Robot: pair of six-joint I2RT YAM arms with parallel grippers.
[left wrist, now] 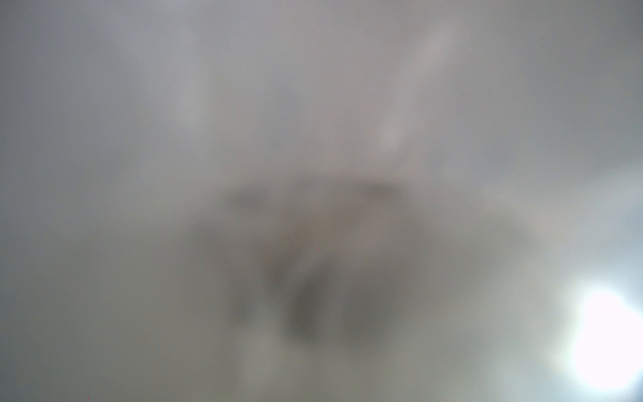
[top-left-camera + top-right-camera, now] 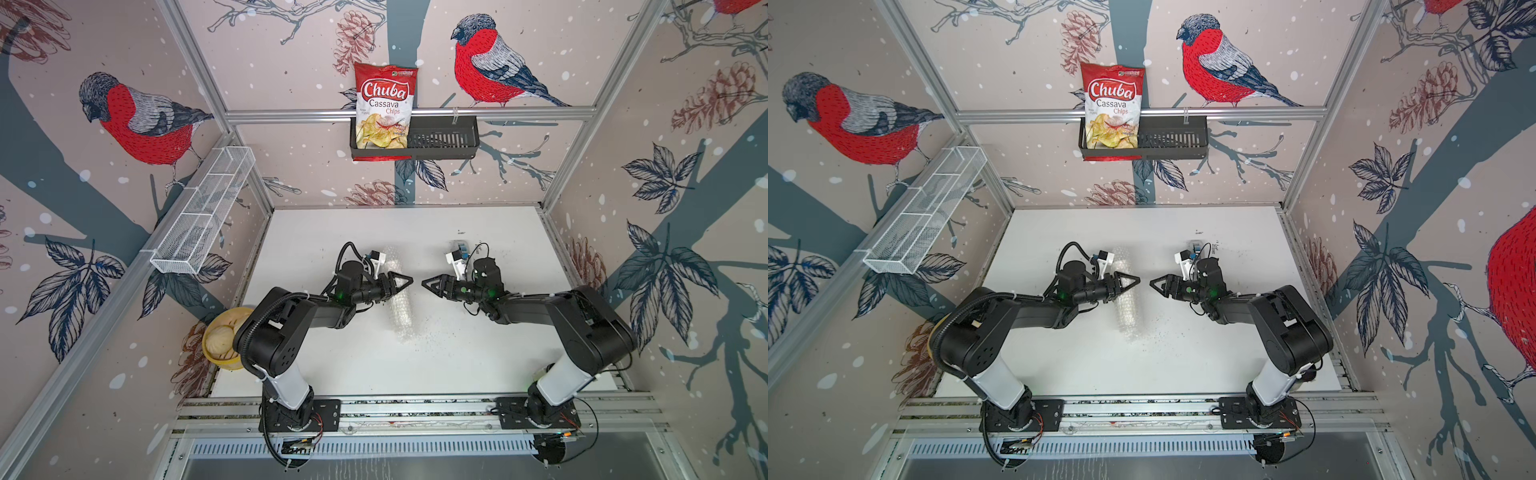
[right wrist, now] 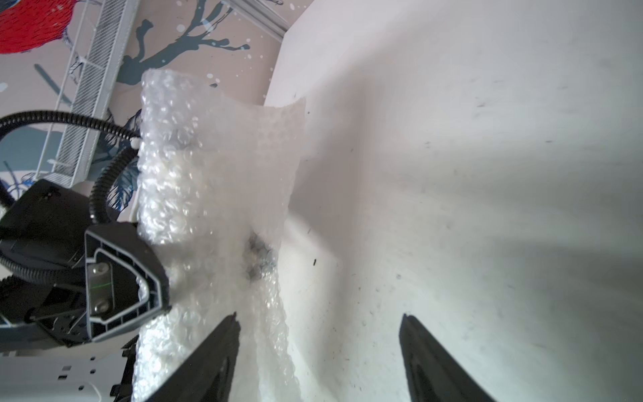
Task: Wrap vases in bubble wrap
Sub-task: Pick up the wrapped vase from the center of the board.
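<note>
- The clear, whitish bubble wrap (image 2: 400,320) lay rolled into a long bundle near the middle of the flat white bench (image 2: 332,374); its long axis ran from the front of the bench toward the back wall, crosswise to the line of both grippers.
- The small white ribbed ceramic vase was not separately visible; it was judged to lie inside the roll; a dark patch showed through the film in the right wrist view, and what it was could not be told.
- The black left gripper (image 2: 409,280) reached across the middle of the roll with its jaws closed; whether a fold of film was pinched between them could not be told; the left wrist view was fully fogged.
- The black right gripper (image 3: 320,365) stood with its jaws apart and nothing held; it pointed at the roll from the right side, just beside it and not touching.
- Governing relation: the roll lay at the jaws of the left gripper, the nearer one, and ahead of the right gripper's open jaws; the next move was judged to call for an approach square to the long axis.
- The grey-blue tape dispenser (image 2: 460,248) sat behind the right wrist, well apart from the roll.
</note>
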